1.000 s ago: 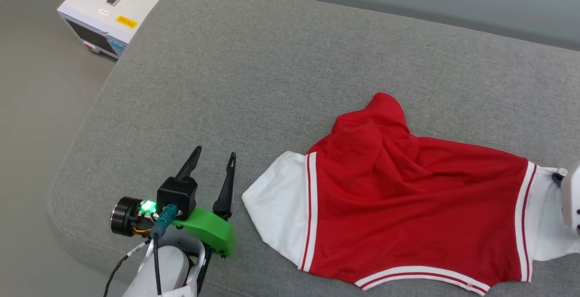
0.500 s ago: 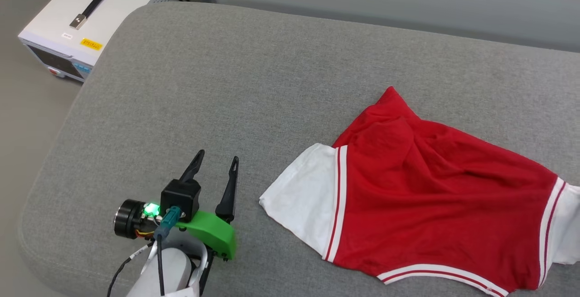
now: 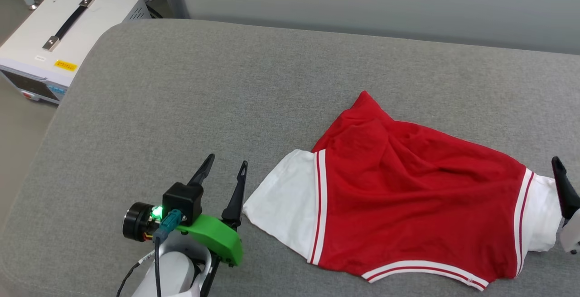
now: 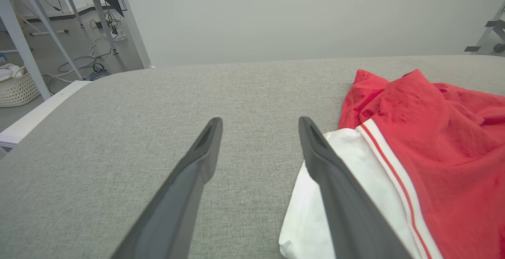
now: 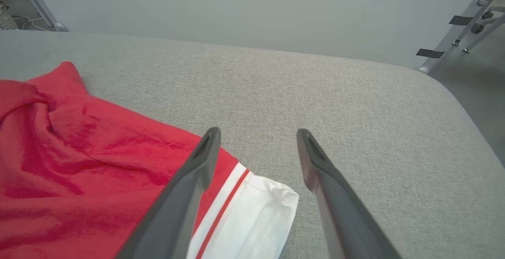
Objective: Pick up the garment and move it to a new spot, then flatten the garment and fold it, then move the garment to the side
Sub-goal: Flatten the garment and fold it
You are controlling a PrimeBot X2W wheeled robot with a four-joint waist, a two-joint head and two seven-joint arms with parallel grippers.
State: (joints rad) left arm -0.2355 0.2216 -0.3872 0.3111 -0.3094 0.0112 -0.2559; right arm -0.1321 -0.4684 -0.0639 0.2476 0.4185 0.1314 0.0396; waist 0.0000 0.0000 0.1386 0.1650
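My left claw (image 3: 228,159) stands apart, holding nothing, low over the grey fabric worktop (image 3: 181,98). Its inner finger (image 4: 335,196) is just beside the edge of the shirt's (image 3: 408,197) near white sleeve; I cannot tell whether it touches the cloth.

My right claw (image 5: 258,130) is spread wide too, with nothing between the fingers. The other white sleeve lies under it. One finger (image 5: 185,188) crosses the striped trim in my wrist view, the other is over bare fabric. From the head, only one dark finger (image 3: 562,188) shows, at the sleeve's outer end.

The shirt lies on the right half of the worktop, between my two claws. Its red body is rumpled in folds, with a red peak pointing toward the far side. There is a white sleeve at each end, and the striped hem is along the near edge.

A white box (image 3: 27,57) with a black handle sits off the worktop's far left corner.
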